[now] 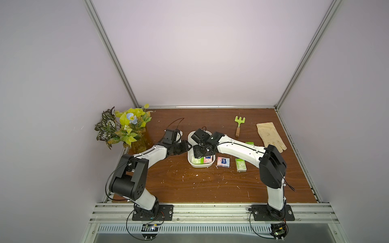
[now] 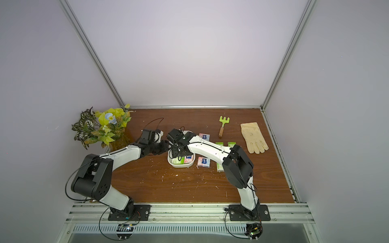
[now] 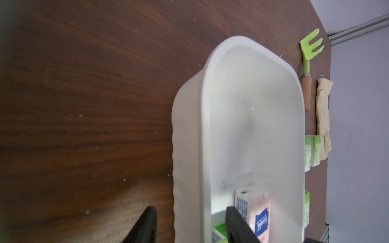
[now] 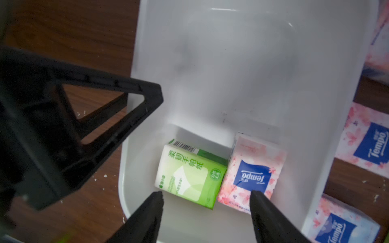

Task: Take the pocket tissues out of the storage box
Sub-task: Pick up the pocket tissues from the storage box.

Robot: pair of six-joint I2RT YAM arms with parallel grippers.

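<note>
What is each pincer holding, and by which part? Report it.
Nothing held: the left pincer straddles a side wall of the white plastic storage box, unclamped; the right pincer hangs open over the green-white tissue packet.

Two packets (image 4: 190, 176) lie together in the storage box (image 4: 231, 63), others (image 1: 223, 162) beside it.

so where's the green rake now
In both top views the green hand rake lies far back on the right, between the storage box and the glove.
</note>
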